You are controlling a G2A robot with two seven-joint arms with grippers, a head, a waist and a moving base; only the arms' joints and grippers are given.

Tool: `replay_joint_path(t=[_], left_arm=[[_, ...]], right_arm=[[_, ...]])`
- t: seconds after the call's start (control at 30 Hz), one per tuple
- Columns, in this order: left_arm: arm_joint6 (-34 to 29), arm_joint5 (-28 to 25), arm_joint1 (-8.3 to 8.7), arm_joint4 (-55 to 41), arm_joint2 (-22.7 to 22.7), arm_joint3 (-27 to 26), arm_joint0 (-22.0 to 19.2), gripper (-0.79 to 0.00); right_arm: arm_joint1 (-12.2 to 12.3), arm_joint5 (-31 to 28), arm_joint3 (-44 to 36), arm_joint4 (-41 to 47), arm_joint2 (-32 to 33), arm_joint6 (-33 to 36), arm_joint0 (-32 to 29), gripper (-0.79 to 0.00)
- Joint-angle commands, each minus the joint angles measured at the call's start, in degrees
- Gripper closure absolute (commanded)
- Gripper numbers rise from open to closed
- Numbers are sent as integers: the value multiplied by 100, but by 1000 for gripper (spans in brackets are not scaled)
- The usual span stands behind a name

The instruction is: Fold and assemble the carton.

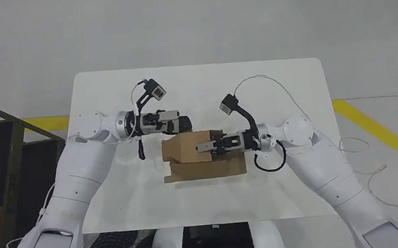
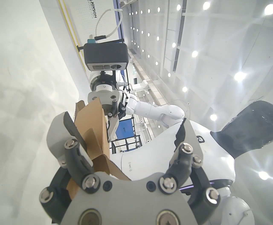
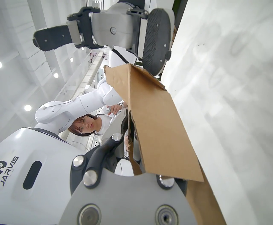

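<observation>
Carton (image 1: 202, 168) is held up above the white table (image 1: 289, 86), brown and only partly formed, with bare tabletop showing on every side of the carton.

At the carton's right end, the right gripper (image 1: 205, 147) lies across the top of the box. From its own wrist, a cardboard panel runs straight up between the fingers. One dark finger (image 3: 126, 127) sits tight against the panel's face and the other is tucked behind the cardboard. It looks clamped on that carton wall, with no gap visible on the side that shows.

At the carton's far left corner, the left gripper (image 1: 183, 122) is spread wide and holds nothing. In the left wrist view, one black pad (image 2: 73, 131) touches an upright flap of the carton. The opposite finger (image 2: 183, 136) stands well clear of the cardboard.

Seen from the right wrist, the left gripper (image 3: 96, 56) hangs just beyond the carton's top edge. Its round pad is close beside the carton's corner.
</observation>
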Motion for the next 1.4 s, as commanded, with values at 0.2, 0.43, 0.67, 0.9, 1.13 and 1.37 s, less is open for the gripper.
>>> replay_joint_path(t=[0.2, 0.43, 0.67, 0.9, 1.13, 1.37], left_arm=[[421, -271, 65, 183, -316, 123, 63, -785], [474, -320, 135, 245, -529, -248, 363, -785], [399, -180, 167, 277, -512, -636, 644, -785], [328, -36, 161, 184, -399, -700, 699, -785], [177, 44, 162, 89, -350, -693, 658, -785], [130, 115, 161, 77, -271, -675, 677, -785]], right_arm=[[30, -35, 54, 31, 137, -27, -11, 0], [60, -34, 99, 29, 271, -170, -59, 0], [66, 12, 96, 36, 341, -435, -114, 0], [84, 51, 90, -23, 448, -662, -166, 0], [121, 93, 51, -202, 616, -995, -255, 0], [156, 154, -32, -358, 748, -1192, -344, 0]])
